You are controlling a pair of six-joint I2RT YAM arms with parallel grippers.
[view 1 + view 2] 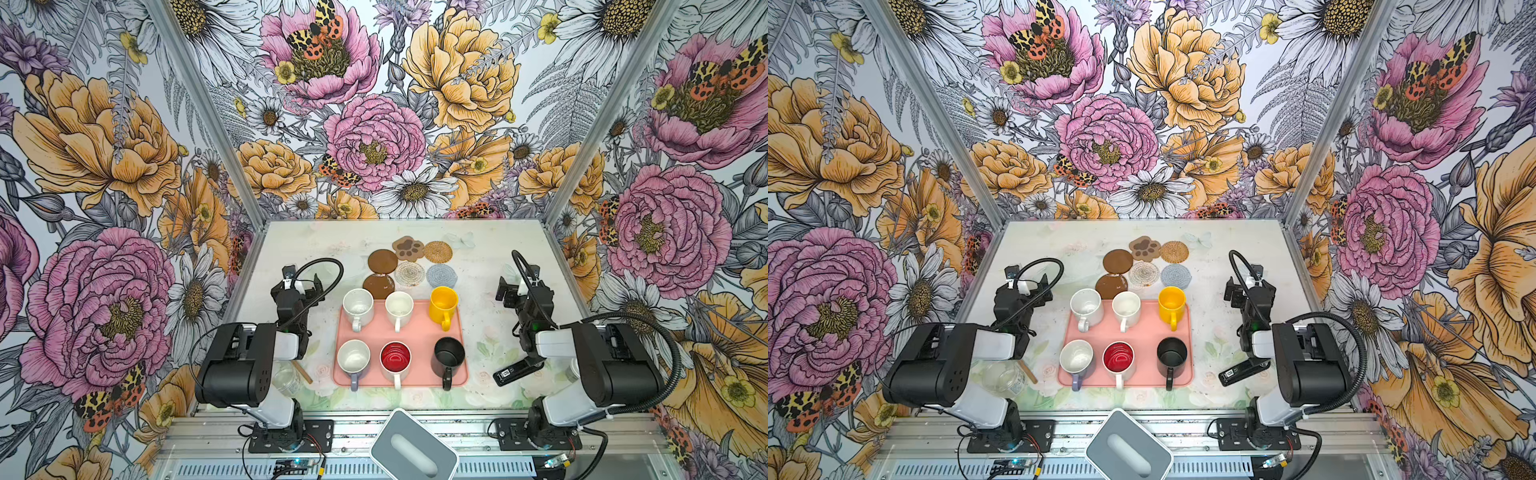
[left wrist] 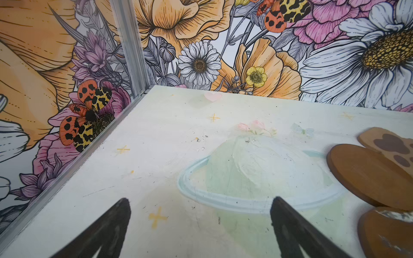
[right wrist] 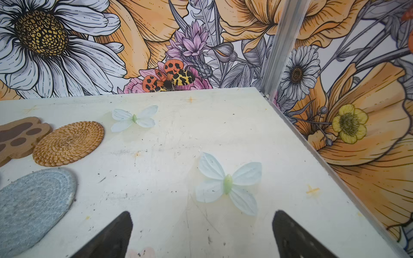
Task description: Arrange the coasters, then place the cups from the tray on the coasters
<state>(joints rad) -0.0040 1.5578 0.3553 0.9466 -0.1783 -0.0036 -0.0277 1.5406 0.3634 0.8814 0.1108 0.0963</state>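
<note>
Several coasters lie bunched behind the tray point(image 1: 417, 332): two brown discs point(image 1: 382, 261) point(image 1: 378, 286), a paw shape point(image 1: 409, 248), a rattan round point(image 1: 438, 252), a whitish woven round point(image 1: 409, 274) and a grey-blue round point(image 1: 441, 276). On the pink tray stand several cups: two white point(image 1: 357, 307) point(image 1: 399, 306), yellow point(image 1: 443, 305), lavender point(image 1: 353, 358), red-lined point(image 1: 395, 360) and black point(image 1: 448, 355). My left gripper point(image 2: 200, 212) hovers open and empty left of the coasters. On their right my right gripper point(image 3: 201, 223) is also open and empty.
A clear glass jar point(image 1: 287, 378) and a wooden stick point(image 1: 302, 371) lie under the left arm. A black labelled device point(image 1: 517, 371) sits right of the tray. A grey rounded box point(image 1: 413, 446) stands at the front edge. Flowered walls close in three sides.
</note>
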